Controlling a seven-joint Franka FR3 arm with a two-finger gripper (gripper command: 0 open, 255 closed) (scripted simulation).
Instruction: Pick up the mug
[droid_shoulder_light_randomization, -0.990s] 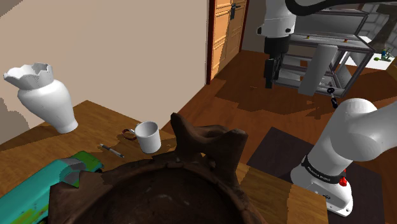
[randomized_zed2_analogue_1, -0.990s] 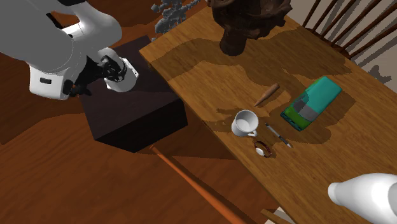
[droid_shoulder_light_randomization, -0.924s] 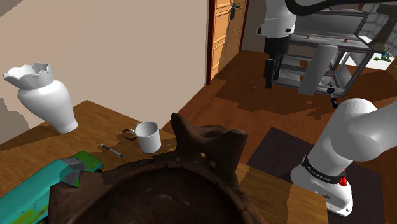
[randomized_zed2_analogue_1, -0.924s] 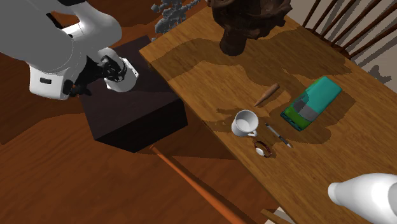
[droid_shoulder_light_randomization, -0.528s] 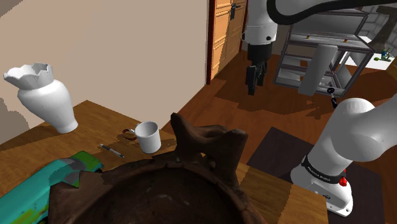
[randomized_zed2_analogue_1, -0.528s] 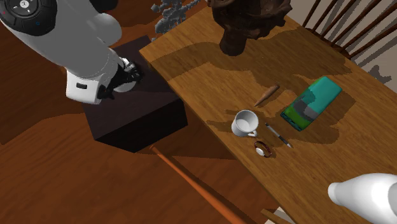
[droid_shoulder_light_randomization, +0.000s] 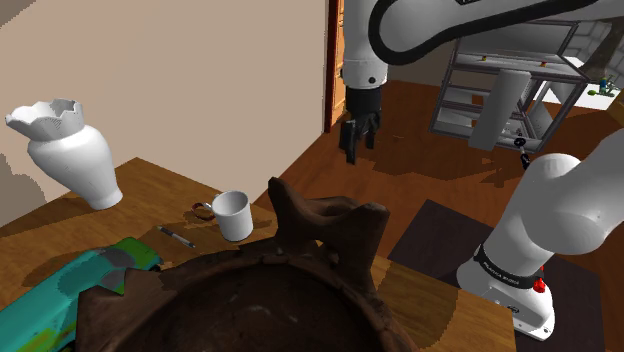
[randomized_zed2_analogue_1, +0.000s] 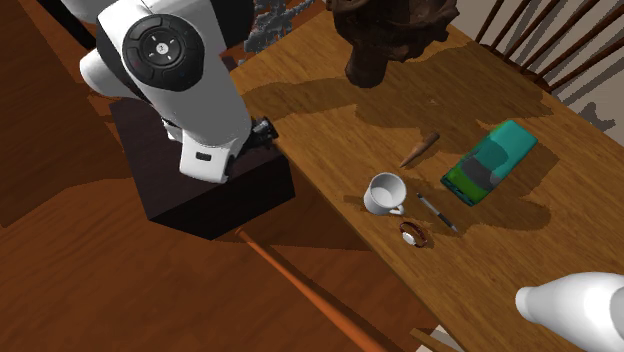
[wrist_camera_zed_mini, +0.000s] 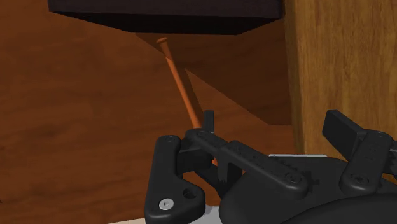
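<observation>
White robot arm extended over a wooden floor, its black end effector (droid_shoulder_light_randomization: 358, 146) pointing down in mid-air, fingers spread apart and holding nothing. A white mug (droid_shoulder_light_randomization: 232, 214) stands upright on the wooden tabletop (randomized_zed2_analogue_1: 320, 110), close to its edge, with a pen (randomized_zed2_analogue_1: 436, 212) lying near it. The end effector hangs well apart from the mug, higher and toward the shoulder view's right (the wrist view looks down at floor and the tabletop's wooden side). The step in hand appears to be the approach. Next, the end effector likely needs to travel over the tabletop, line its open fingers up with the mug's rim or wall, and descend.
</observation>
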